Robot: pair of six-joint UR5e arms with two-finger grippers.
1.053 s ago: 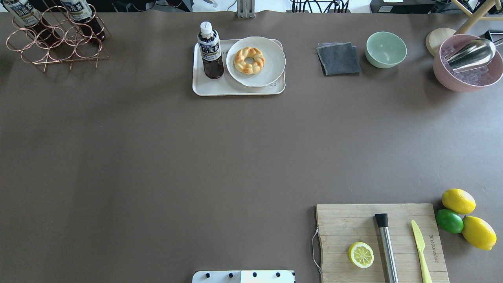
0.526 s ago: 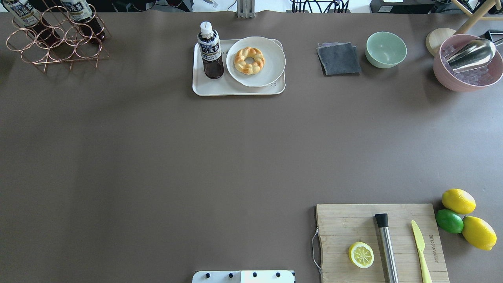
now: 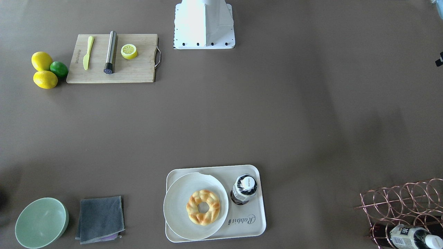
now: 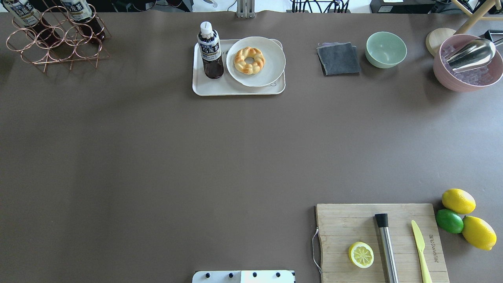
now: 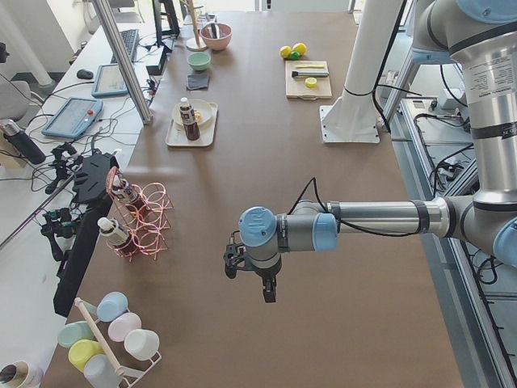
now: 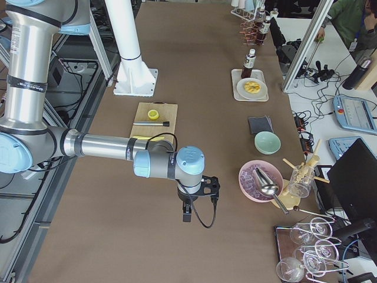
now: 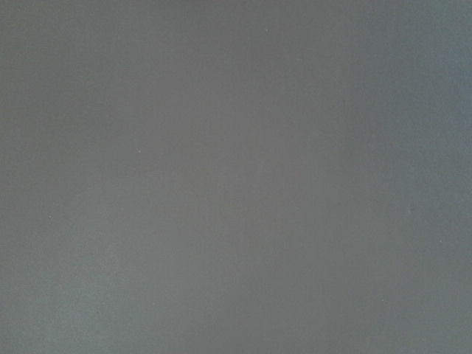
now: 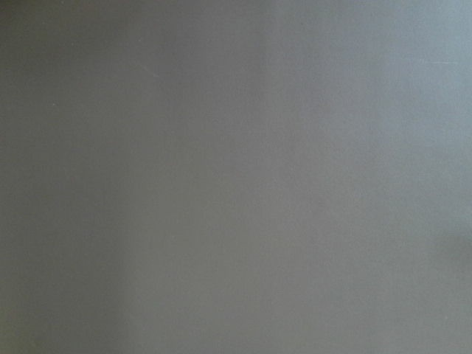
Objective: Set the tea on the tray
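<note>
The tea, a clear bottle of dark liquid with a white cap, stands upright on the left part of the cream tray at the table's far side. It also shows in the front-facing view on the tray marked "Rabbit". No gripper touches it. The left gripper hovers over bare table at the table's left end, far from the tray. The right gripper hovers at the right end. Both show only in the side views; I cannot tell whether they are open or shut. The wrist views show only table surface.
A round plate with a doughnut shares the tray. A copper rack with two look-alike bottles stands far left. A grey cloth, green bowl, pink ice bowl, cutting board and lemons lie on the right.
</note>
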